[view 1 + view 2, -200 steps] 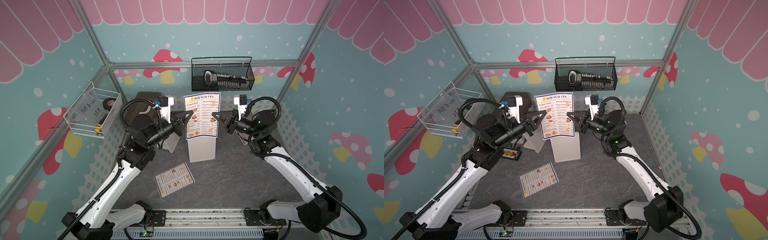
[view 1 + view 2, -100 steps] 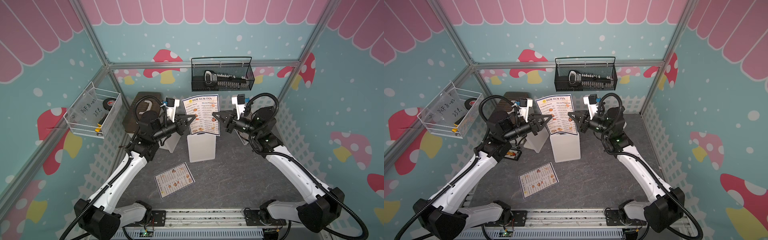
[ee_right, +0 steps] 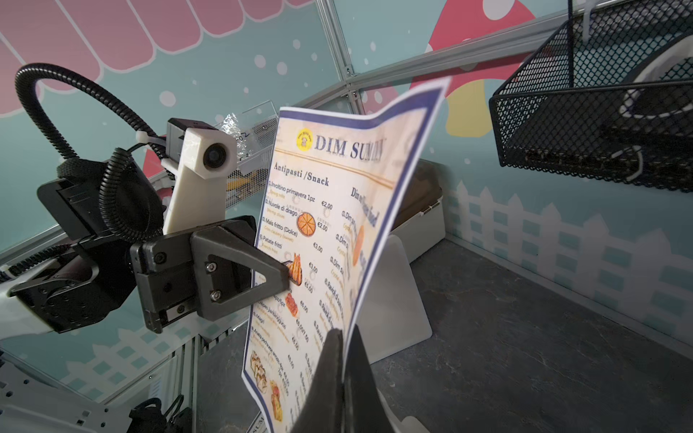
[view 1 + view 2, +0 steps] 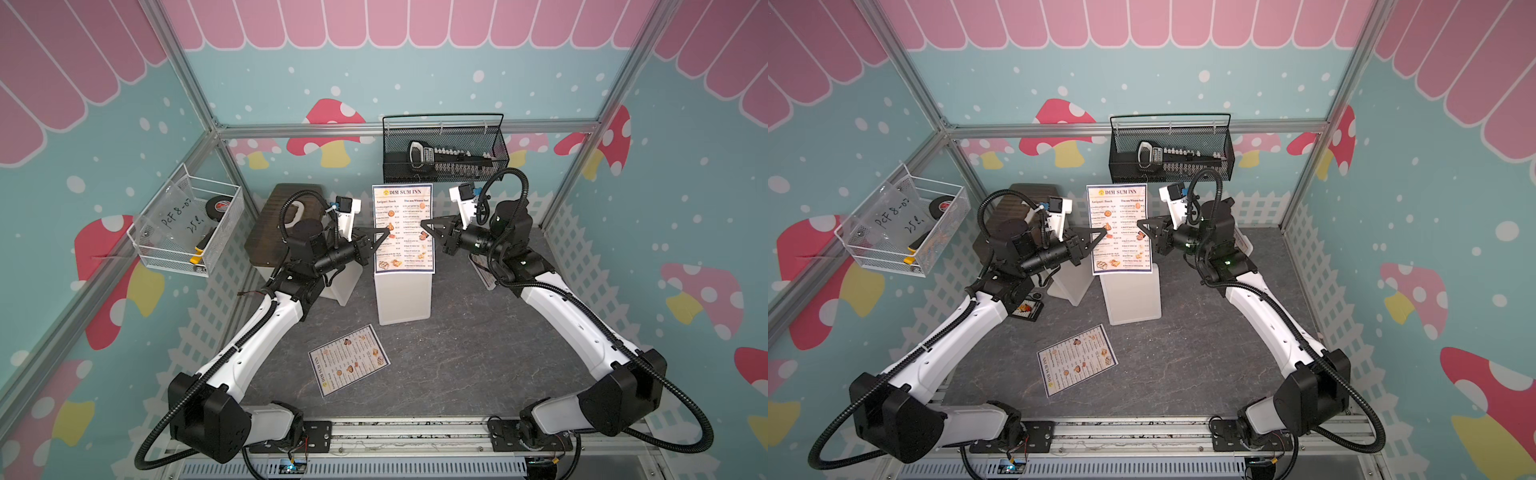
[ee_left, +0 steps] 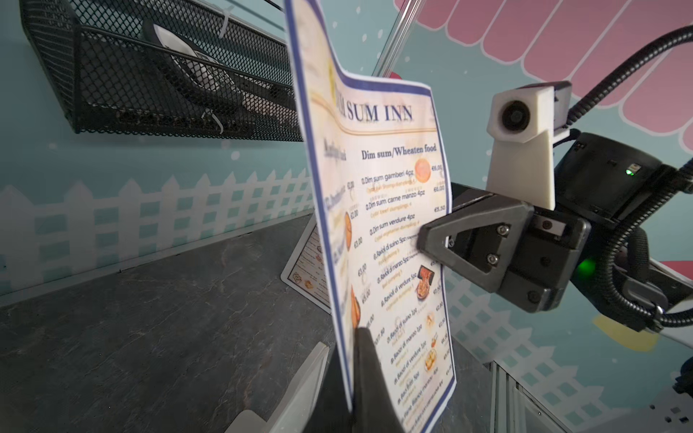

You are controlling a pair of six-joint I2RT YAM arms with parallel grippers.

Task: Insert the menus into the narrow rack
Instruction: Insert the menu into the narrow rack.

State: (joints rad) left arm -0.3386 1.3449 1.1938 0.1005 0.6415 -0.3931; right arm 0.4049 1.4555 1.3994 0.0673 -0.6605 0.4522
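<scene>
Top views: held menu (image 4: 403, 228) is upright right over the narrow rack (image 4: 403, 297), print toward the camera. Left gripper (image 4: 384, 240) pinches its left edge and right gripper (image 4: 424, 224) pinches its right edge, both about mid-height. The bottom edge sits at the rack's mouth; can't tell if it's in the slot yet. Flat menu (image 4: 348, 359) lies on the table in front of the rack, well apart. Leaning menu (image 4: 1241, 241) is propped to the rack's right, behind the right arm.

Left wrist: left gripper's jaws are pressed tight on the held menu (image 5: 382, 225), with the right gripper (image 5: 423, 240) clamped on the far edge. The sheet bows between the 2 grips.

Right wrist: same bow in the held menu (image 3: 330, 243). The left gripper (image 3: 285, 275) bites the opposite edge.

Step looks like lowering this menu into the rack. To do it well:
- Ease the 2 grips apart to flatten the bow.
- Square the bottom edge with the slot.
- Lower both evenly.
- Let go only once it's seated.
</scene>
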